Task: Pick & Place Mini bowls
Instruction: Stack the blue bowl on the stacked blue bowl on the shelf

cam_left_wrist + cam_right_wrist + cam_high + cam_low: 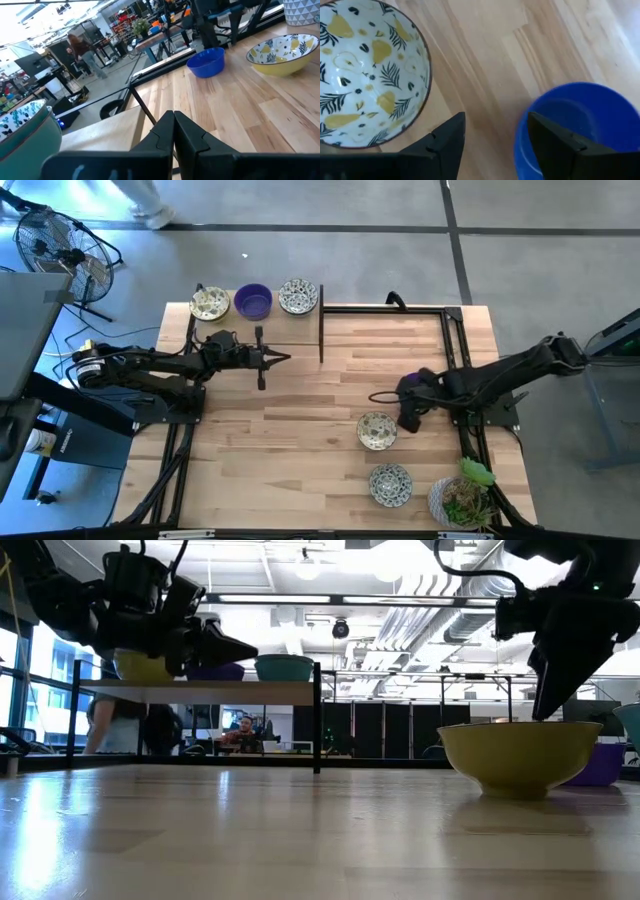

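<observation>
your right claw (497, 137) hangs spread wide over the right half of the table, with the blue bowl (590, 120) under one finger and the pear-patterned bowl (367, 70) just beside the other. the blue bowl's near rim looks to sit between the fingers, so this reads as lining up a rim pinch. come straight down so one finger drops inside the blue bowl and the other outside its wall. keep that outer finger off the pear bowl, which is near enough to get nudged. close gently, since a shallow rim may slip or tip. your left claw (173, 135) waits pressed together beside the raised shelf (280, 328), where three bowls already sit; another patterned bowl (390, 483) lies near the plant pot (455, 502).
</observation>
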